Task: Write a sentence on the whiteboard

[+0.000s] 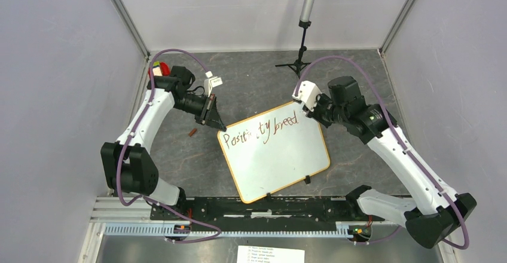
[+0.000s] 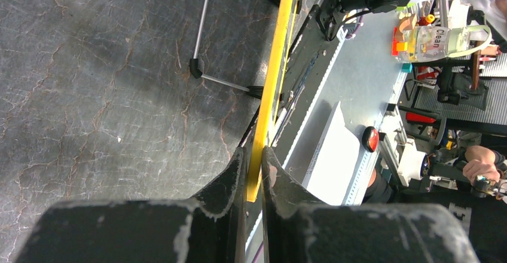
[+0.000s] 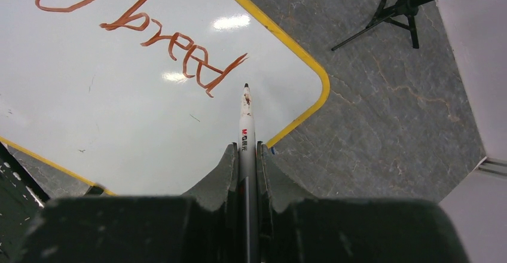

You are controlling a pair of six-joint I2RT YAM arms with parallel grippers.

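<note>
Step in hand, I'd say: finishing "breeds". The sentence [image 1: 260, 130] reads "Positivity breed" so far, in brownish-red, slanting along the far edge of the whiteboard [image 1: 275, 161], which is held up skewed above the bench [image 1: 179, 155] btwn the two arms. Right pincer [image 3: 244, 149] is pinching a slim white marker [image 3: 246, 116], barrel running straight out btwn the fingers, dark tip just past the tail of the "d"; can't tell whether the tip touches the surface. Left pincer [image 2: 254, 155] pinches the board's yellow rim at the far-left corner, prob. to steady it. To do it well: light, even pressure, a small tight "s" since the rounded corner is v. near on the right, then drop to a 2nd line for the rest. Left arm shd hold firm so the board doesn't swivel under the stroke. Materials: board glossy white w/ lamp glare, thin yellow-tan edging, rounded corners, small black clip [image 1: 307, 179] on the near edge. Bench is dark grey, veined like stone. Pincer fingers are black, scuffed, wedge-shaped.
</note>
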